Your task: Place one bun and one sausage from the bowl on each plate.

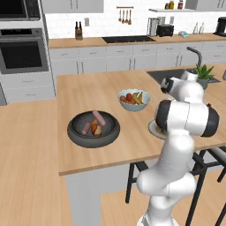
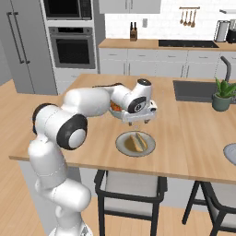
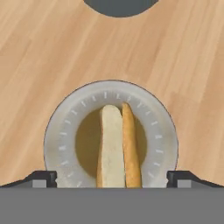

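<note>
1. The end effector point(image 2: 139, 120) hangs directly above the near plate point(image 3: 59, 144) with its jaws spread wide and nothing between them; in the hand view its two dark fingertips point(image 3: 41, 178) stand out past either edge of that plate.
2. On the near plate lies one bun point(image 3: 117, 146), a pale face and an orange-brown side showing along its length, lying across the plate's olive centre. The right base view shows the same bun point(image 2: 136, 142) on that plate point(image 2: 121, 146), close to the front edge of the wooden surface point(image 2: 193, 138).
3. The dark bowl point(image 1: 75, 132) sits on the surface to the left of the near plate, well apart from it. It holds two sausages, one point(image 1: 99, 117) toward its back and one point(image 1: 86, 128) at its left, and an orange-brown bun point(image 1: 96, 128) just beside them.
4. A pale fruit bowl point(image 1: 134, 106) stands behind the near plate, farther from the surface's front edge.
5. A second plate point(image 2: 231, 154) shows as a grey edge at the right border of the right base view, well apart from the near plate.
6. A potted plant point(image 2: 223, 95) stands beside the sink point(image 2: 191, 90), beyond the near plate to its right.
</note>
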